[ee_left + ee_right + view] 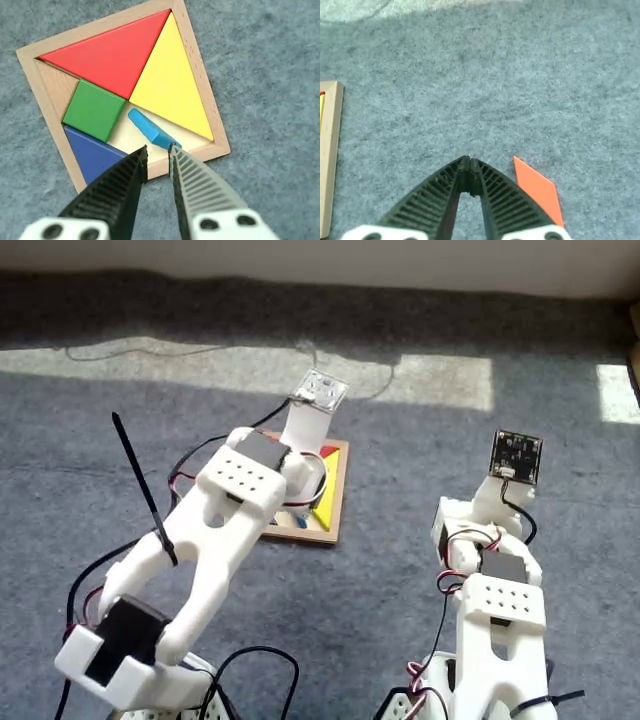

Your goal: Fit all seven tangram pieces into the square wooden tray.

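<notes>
The square wooden tray (198, 75) holds six pieces: red triangle (112, 52), yellow triangle (170, 85), green square (94, 110), blue triangle, wood-coloured triangle and a tilted light-blue piece (150, 129) in its bare slot, just beside the released left end effector (158, 148); the right end effector (470, 160), clenched empty, sits beside one orange parallelogram (537, 190) on open worktop (520, 75).

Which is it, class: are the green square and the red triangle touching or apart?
Touching. The left wrist view shows the green square edge to edge with the red triangle, no gap.
</notes>
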